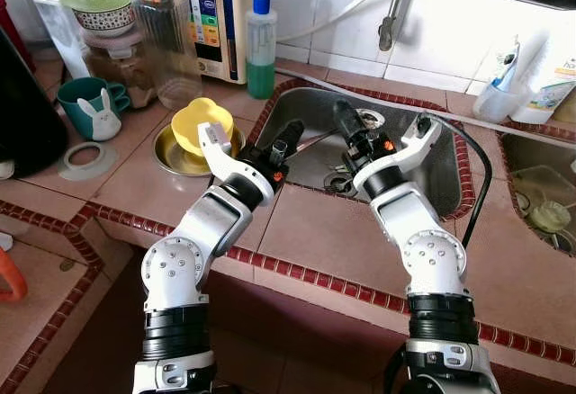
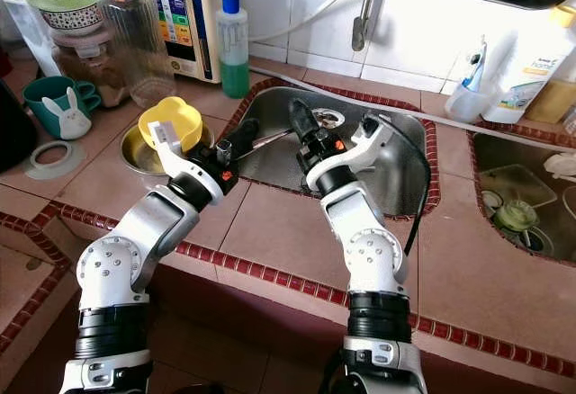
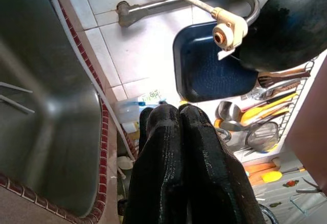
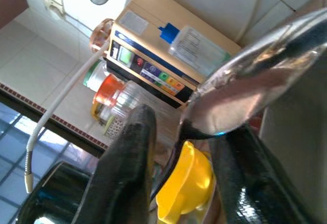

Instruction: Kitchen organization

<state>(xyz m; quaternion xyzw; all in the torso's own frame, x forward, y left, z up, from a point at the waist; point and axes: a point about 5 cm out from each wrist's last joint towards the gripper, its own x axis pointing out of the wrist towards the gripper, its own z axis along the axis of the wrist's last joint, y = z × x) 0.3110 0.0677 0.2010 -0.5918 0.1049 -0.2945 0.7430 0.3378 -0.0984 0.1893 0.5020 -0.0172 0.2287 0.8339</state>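
Cup: teal mug (image 1: 83,99) with a rabbit figure, at nine o'clock on the tiled desk (image 1: 315,232).
Bowl: yellow bowl (image 1: 200,124) inside a metal dish (image 1: 171,153), beside the sink's left rim.
Left pincer (image 1: 290,135): fingers pressed together, empty, over the sink's left edge.
Sink (image 1: 432,178): steel, at twelve o'clock.
Right pincer (image 1: 345,115): fingers parted around a metal spoon (image 4: 245,96), above the basin.

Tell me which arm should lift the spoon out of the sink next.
Right. The right gripper already has the spoon between its fingers over the sink. The left gripper hangs at the sink's edge with fingers shut and empty.
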